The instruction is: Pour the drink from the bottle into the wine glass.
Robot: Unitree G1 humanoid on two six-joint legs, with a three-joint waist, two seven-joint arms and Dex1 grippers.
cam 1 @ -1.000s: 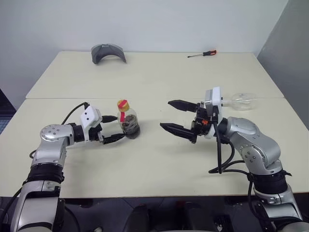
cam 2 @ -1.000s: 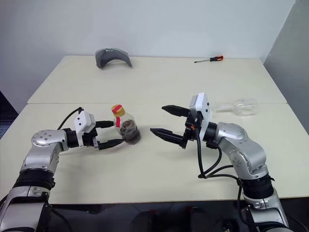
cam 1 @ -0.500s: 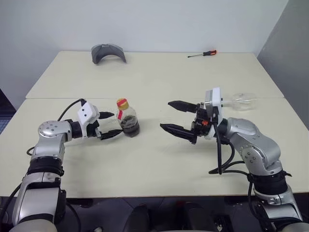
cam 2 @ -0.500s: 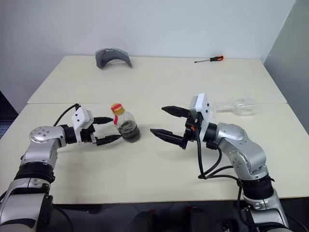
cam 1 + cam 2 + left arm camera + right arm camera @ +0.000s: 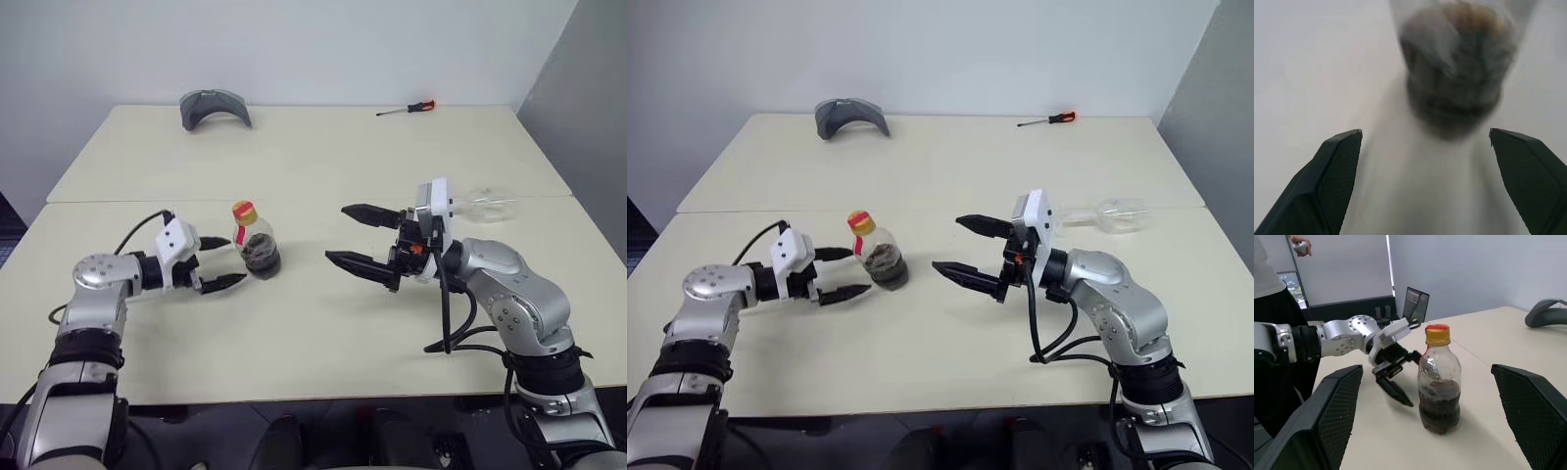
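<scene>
The bottle (image 5: 253,245) stands upright on the near table, clear, with a yellow-and-red cap. The dark drink (image 5: 262,260) fills its lower part. My left gripper (image 5: 233,260) is open just left of the bottle, its fingertips level with the body and apart from it. The left wrist view shows the bottle (image 5: 1454,73) ahead between both fingers (image 5: 1337,171). My right gripper (image 5: 335,233) hangs open and empty to the bottle's right, pointing at it. The wine glass (image 5: 487,204) appears to lie on its side behind my right wrist, partly hidden.
A grey curved object (image 5: 214,105) and a red-handled screwdriver (image 5: 409,108) lie on the far table. A seam (image 5: 313,201) runs between the two tables. In the right wrist view a person (image 5: 1268,274) stands beyond the table's left end.
My left gripper has drawn back a little from the bottle, from fingertips at its left edge to fingertips just short of it. The bottle and right arm have not moved.
</scene>
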